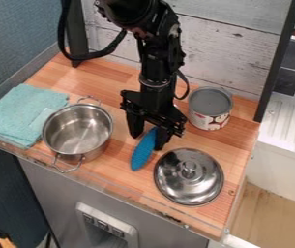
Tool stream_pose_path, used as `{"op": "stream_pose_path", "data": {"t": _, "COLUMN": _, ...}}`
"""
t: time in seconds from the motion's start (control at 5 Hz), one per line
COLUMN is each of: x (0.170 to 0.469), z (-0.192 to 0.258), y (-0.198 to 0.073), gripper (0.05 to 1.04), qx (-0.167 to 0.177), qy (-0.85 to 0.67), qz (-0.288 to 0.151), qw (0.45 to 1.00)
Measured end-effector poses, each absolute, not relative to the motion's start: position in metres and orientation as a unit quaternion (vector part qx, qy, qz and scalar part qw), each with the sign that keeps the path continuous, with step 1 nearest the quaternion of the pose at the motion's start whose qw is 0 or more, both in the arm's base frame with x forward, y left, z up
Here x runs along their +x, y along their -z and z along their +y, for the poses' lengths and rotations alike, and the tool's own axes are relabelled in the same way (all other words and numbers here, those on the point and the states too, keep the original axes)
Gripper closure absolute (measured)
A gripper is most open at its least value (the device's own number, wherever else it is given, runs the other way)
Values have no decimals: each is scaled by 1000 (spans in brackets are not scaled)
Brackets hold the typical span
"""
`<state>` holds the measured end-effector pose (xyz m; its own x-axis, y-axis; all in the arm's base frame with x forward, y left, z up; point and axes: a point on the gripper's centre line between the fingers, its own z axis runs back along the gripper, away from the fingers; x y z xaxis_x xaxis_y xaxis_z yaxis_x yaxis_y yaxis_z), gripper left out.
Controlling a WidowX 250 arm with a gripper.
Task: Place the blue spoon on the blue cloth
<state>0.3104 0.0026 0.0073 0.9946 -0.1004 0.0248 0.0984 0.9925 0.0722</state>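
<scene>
The gripper (149, 137) is over the middle of the wooden counter, pointing down, its two fingers apart. Between them lies the upper end of the blue spoon (142, 151), closer to the right finger. The rest of the spoon extends toward the counter's front edge; its upper tip is partly hidden by the gripper. At the far left, the folded light blue cloth (20, 112) lies flat on the counter, with the metal pot between it and the gripper.
A steel pot (79, 131) with two handles stands left of the gripper, beside the cloth. A steel lid (188, 176) lies to the right of the spoon. Behind it, near the back wall, stands a tin can (210, 109). A low clear rim (120, 191) runs along the front edge.
</scene>
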Motion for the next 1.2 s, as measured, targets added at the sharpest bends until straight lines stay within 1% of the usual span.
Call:
{"op": "stream_pose_path", "data": {"t": 0.2, "x": 309, "z": 0, "y": -6, "gripper": 677, "qx": 37, "qy": 56, "qz": -15, "qw": 998}}
{"op": "stream_pose_path", "data": {"t": 0.4, "x": 306, "z": -2, "y": -8, "gripper": 695, "qx": 30, "qy": 65, "qz": -18, "qw": 997}}
{"op": "stream_pose_path", "data": {"t": 0.6, "x": 311, "z": 0, "y": -51, "gripper": 695, "qx": 19, "qy": 64, "qz": -79, "qw": 995}}
{"op": "stream_pose_path", "data": {"t": 0.8, "x": 306, "z": 31, "y": -82, "gripper": 696, "qx": 18, "qy": 37, "qz": -110, "qw": 993}}
{"op": "stream_pose_path", "data": {"t": 1.0, "x": 296, "z": 64, "y": -87, "gripper": 696, "qx": 21, "qy": 16, "qz": -101, "qw": 995}}
{"op": "stream_pose_path", "data": {"t": 1.2, "x": 286, "z": 115, "y": -81, "gripper": 698, "qx": 38, "qy": -17, "qz": -87, "qw": 995}}
